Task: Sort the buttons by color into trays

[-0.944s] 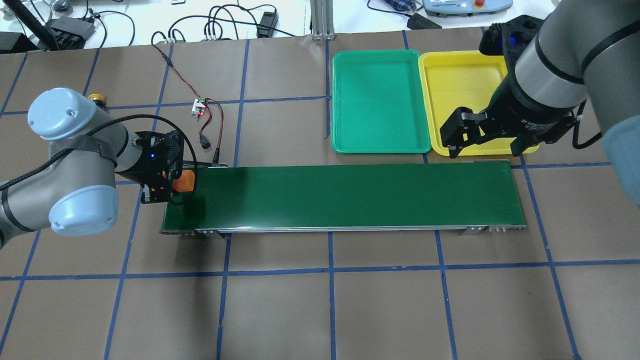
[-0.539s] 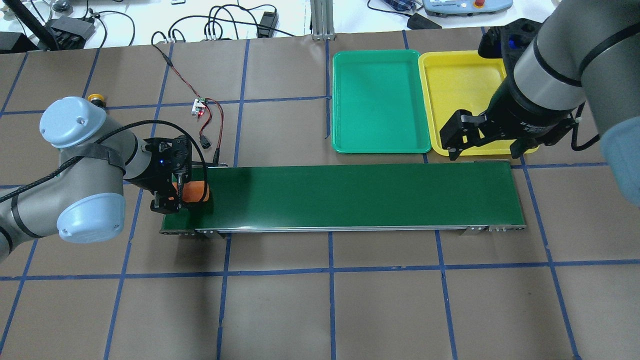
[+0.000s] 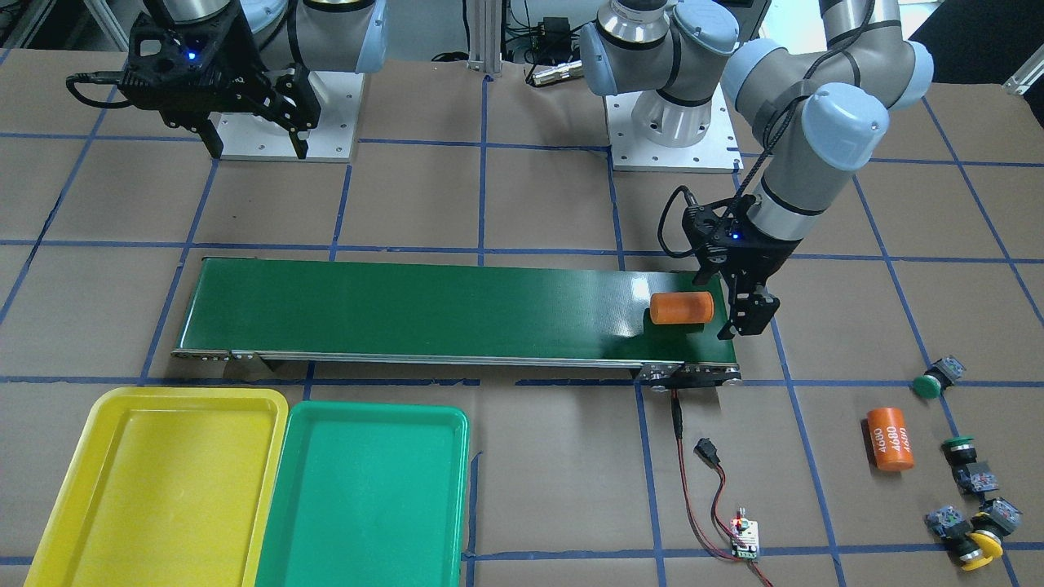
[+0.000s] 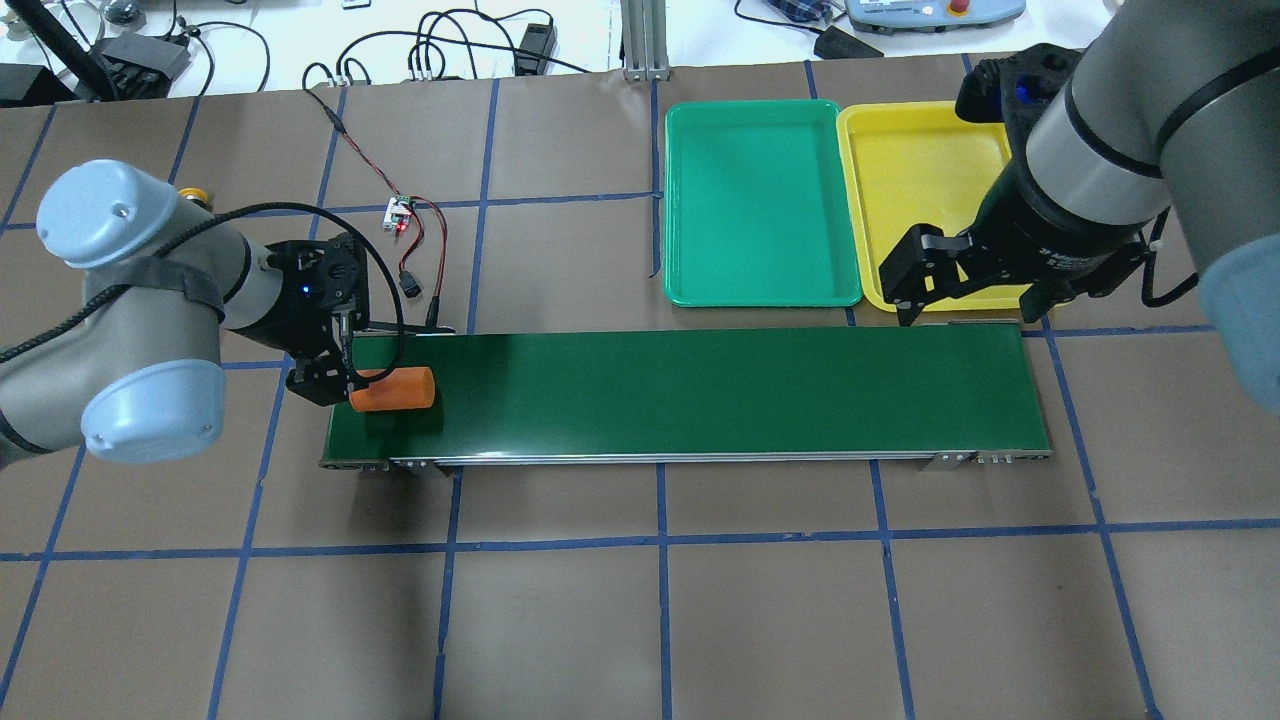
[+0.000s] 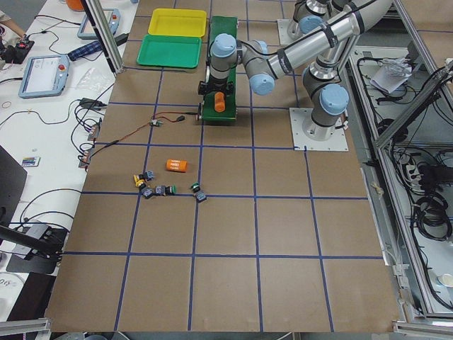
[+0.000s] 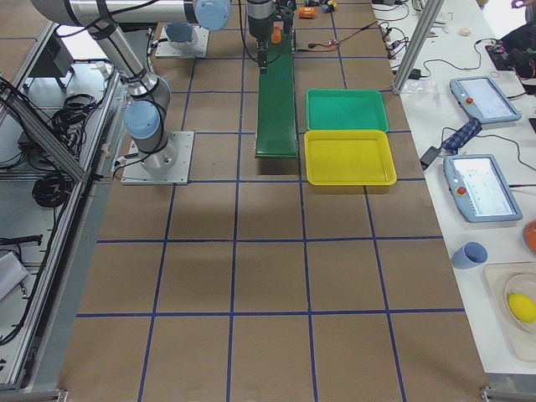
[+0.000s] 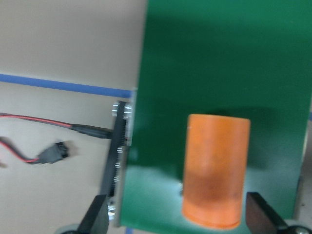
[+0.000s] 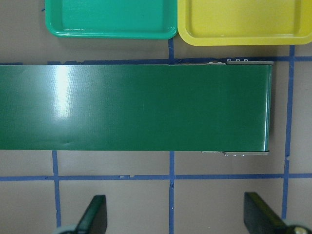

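Orange cylinder [image 4: 393,389] lying on belt [image 4: 700,390].
I see left fingers [image 7: 97,217] spread wide, flanking it untouched; right fingers [image 8: 95,214] spread wide, empty.

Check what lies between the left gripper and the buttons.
The orange cylinder printed 4680 lies on the table between the open left gripper and the farther buttons. The nearest green button has only bare table before it.
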Robot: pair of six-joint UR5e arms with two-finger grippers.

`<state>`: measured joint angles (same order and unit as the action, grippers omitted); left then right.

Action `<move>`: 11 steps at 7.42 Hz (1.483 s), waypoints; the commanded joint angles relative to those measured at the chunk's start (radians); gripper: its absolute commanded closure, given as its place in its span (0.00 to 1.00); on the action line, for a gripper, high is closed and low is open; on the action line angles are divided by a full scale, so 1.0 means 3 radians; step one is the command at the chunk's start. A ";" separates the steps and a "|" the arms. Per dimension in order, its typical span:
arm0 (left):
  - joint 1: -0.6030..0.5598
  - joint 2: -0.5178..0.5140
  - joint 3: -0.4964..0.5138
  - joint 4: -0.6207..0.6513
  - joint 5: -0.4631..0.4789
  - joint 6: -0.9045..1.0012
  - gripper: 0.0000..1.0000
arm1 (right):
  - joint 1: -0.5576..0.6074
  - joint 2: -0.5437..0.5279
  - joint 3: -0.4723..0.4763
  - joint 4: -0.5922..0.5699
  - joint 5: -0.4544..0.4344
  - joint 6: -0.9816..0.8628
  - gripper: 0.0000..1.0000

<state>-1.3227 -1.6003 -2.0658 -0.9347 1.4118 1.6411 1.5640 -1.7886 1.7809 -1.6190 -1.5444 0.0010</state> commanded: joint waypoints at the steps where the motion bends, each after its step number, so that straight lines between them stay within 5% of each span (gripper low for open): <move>1: 0.0520 -0.0065 0.0487 -0.0711 -0.0073 -0.0126 0.00 | 0.0002 0.0000 0.0000 0.0007 -0.0001 0.0007 0.00; 4: 0.1156 -0.0600 0.0810 -0.0694 -0.0038 -0.1039 0.00 | 0.0002 0.0000 0.0005 0.0007 0.0004 0.0007 0.00; 7: 0.1157 -0.1367 0.1490 -0.0622 0.0090 -0.2562 0.00 | 0.0002 -0.0005 0.0010 0.0007 0.0004 0.0002 0.00; 11: 0.1147 -0.1823 0.1547 -0.0254 0.0106 -0.3196 0.00 | 0.0007 -0.0010 0.0016 0.0007 0.0004 -0.0029 0.00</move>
<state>-0.9763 -2.1131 -1.6081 -1.0301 1.4421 0.7873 1.5656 -1.7915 1.7855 -1.6168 -1.5432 -0.0053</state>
